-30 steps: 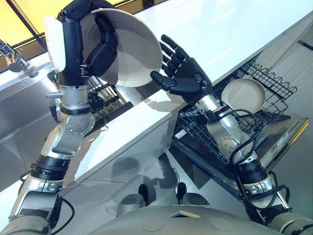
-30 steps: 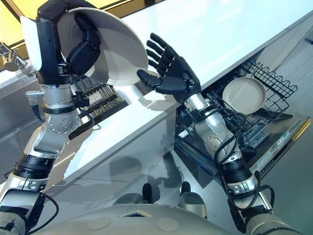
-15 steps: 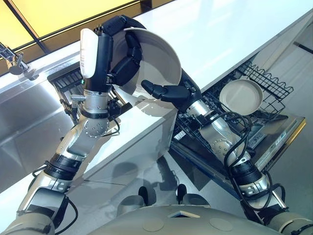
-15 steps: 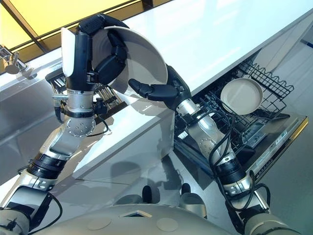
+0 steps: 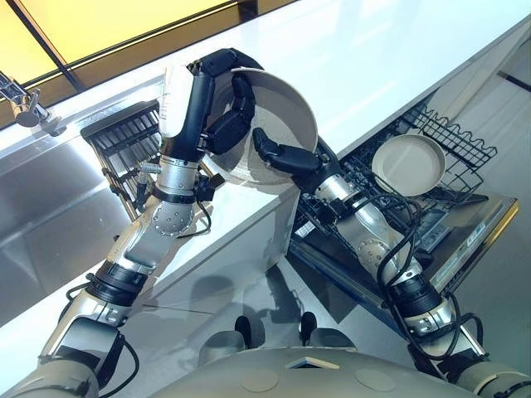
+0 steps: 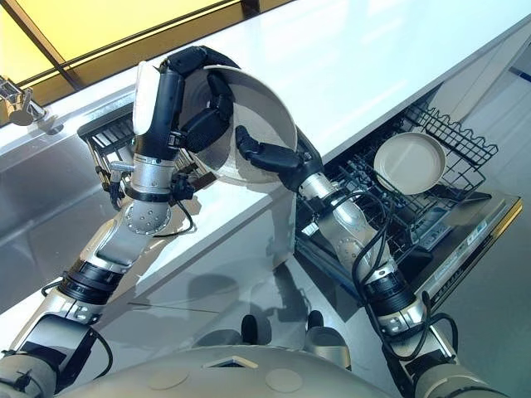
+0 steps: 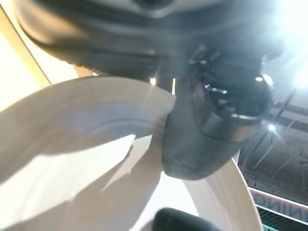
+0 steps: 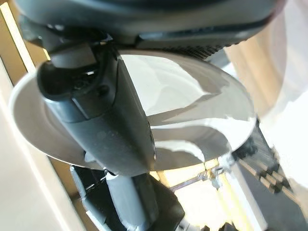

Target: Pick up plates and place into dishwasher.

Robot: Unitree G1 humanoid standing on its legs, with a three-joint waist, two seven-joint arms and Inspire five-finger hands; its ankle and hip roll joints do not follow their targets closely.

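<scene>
My left hand (image 5: pixel 222 124) grips the plate (image 5: pixel 286 124) above the bench (image 5: pixel 373 50), fingers curled over its rim. My right hand (image 5: pixel 286 157) closes on the lower edge. I should hold firm before letting go left, then swing to the dishwasher rack (image 5: pixel 448 157).

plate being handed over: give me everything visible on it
The plate is round, off-white and glossy, ceramic by the look, with a shallow well and a raised rim; no chips or food show. It is held up above the white counter, tilted steeply with its face toward the camera. The left robot hand has its fingers curled behind the upper left rim, thumb on the face. The right robot hand meets the lower edge, thumb on the face. Its back is hidden.
</scene>
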